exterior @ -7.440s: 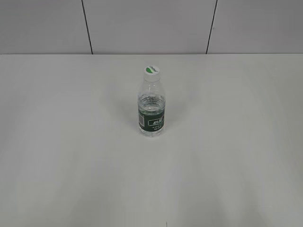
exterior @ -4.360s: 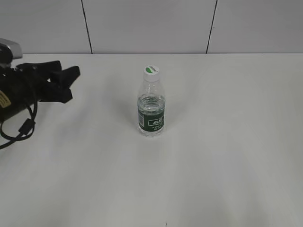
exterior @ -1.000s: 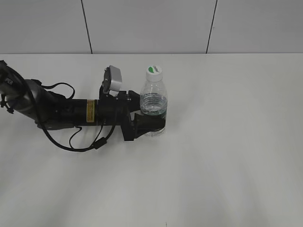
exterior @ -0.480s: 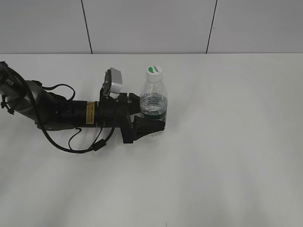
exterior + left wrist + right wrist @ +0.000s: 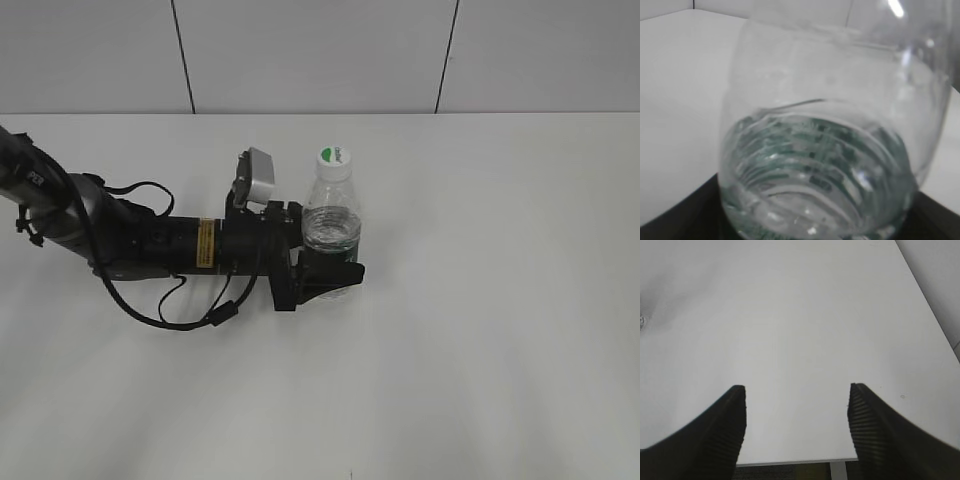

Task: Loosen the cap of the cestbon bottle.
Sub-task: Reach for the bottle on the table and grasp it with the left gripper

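Note:
The cestbon bottle (image 5: 331,215), clear with water in it, stands near the table's middle, and its white cap (image 5: 333,156) with the green mark is on top. My left gripper (image 5: 330,270) reaches in from the left and is open around the bottle's lower body, hiding most of the green label. In the left wrist view the cestbon bottle (image 5: 830,150) fills the frame, with dark fingers (image 5: 685,220) at the bottom corners. The cap is out of that view. My right gripper (image 5: 796,390) hangs open over bare table with nothing between its fingers, and the exterior view does not show it.
The white table (image 5: 500,300) runs back to a grey panelled wall (image 5: 320,50). The left arm with its black cables (image 5: 150,250) lies across the table's left side. Under the right gripper the table's near edge (image 5: 790,461) shows.
Over the last seconds my left arm came in from the left and brought its open fingers around the bottle. In the last second arm and bottle shifted slightly to the right.

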`<state>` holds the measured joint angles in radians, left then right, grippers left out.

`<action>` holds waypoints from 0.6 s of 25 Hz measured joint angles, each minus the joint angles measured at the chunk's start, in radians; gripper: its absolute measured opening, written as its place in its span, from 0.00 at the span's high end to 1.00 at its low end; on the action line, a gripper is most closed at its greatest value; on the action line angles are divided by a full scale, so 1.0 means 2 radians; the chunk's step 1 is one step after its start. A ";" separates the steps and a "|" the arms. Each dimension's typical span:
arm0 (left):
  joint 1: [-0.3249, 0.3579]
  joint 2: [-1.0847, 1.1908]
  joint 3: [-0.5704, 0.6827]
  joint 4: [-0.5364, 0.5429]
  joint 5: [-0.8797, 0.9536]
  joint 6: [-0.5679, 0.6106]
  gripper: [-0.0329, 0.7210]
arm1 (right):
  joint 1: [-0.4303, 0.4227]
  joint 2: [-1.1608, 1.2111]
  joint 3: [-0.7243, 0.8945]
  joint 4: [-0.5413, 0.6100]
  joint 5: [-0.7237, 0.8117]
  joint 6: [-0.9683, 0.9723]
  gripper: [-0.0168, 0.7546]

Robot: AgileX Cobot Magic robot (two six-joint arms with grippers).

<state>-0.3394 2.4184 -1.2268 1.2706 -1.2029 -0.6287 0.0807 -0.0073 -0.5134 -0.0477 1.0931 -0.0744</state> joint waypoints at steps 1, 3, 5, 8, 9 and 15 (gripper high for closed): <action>0.000 0.000 0.000 0.000 0.000 0.000 0.28 | 0.000 0.000 0.000 0.000 0.000 0.000 0.34; 0.000 0.000 0.000 0.000 0.000 0.000 0.28 | 0.000 0.000 0.000 0.000 0.000 0.000 0.34; 0.000 0.000 0.000 -0.001 0.000 0.000 0.29 | 0.000 0.000 0.000 0.000 0.000 0.000 0.34; 0.000 0.000 0.000 -0.002 -0.001 0.000 0.38 | 0.000 0.000 0.000 0.000 0.000 0.000 0.34; 0.000 0.000 0.000 -0.002 -0.001 0.000 0.40 | 0.000 0.000 0.000 0.000 0.000 0.000 0.34; 0.000 0.000 0.000 -0.002 -0.001 0.000 0.40 | 0.000 0.000 0.000 0.000 0.000 0.000 0.34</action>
<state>-0.3394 2.4184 -1.2268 1.2661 -1.2056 -0.6278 0.0807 -0.0073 -0.5134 -0.0486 1.0931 -0.0744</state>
